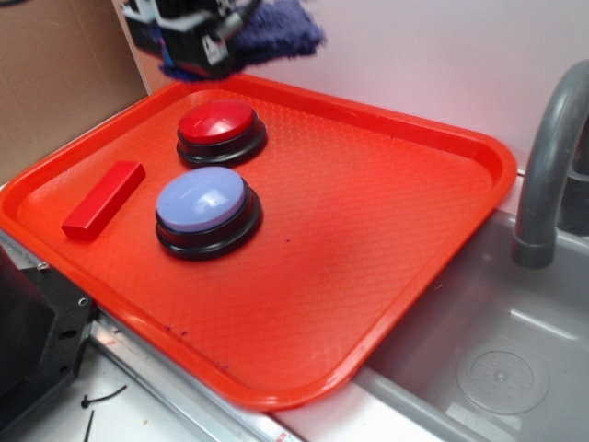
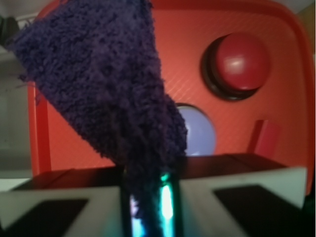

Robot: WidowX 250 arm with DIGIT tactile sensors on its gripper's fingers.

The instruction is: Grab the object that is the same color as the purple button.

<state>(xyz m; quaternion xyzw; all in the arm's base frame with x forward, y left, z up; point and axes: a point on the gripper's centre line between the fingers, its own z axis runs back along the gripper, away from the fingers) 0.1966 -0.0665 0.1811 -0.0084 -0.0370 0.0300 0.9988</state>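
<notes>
Hanging above the far left corner of the red tray [image 1: 414, 239], the gripper [image 1: 198, 41] carries a purple cloth [image 1: 276, 28], seen at the top edge of the exterior view. The wrist view confirms the hold: the jaws are drawn narrow on the purple cloth [image 2: 108, 94], which is pinched between them and spreads out in a broad fuzzy fold, clear of the tray surface.

On the tray, the purple button [image 1: 202, 203] sits left of centre, its pale lavender-blue dome on a black base. The wrist view shows only part of the purple button [image 2: 200, 133]; the cloth covers the rest. The red button [image 1: 219, 124] stands just beyond it, toward the far rim, near but not touching. A red block [image 1: 104, 199] lies flat near the tray's left rim, beside the purple button and apart from it.

To the right of the tray, a grey sink basin [image 1: 497, 359] is set lower, with a grey faucet [image 1: 548, 157] rising at its far side.
</notes>
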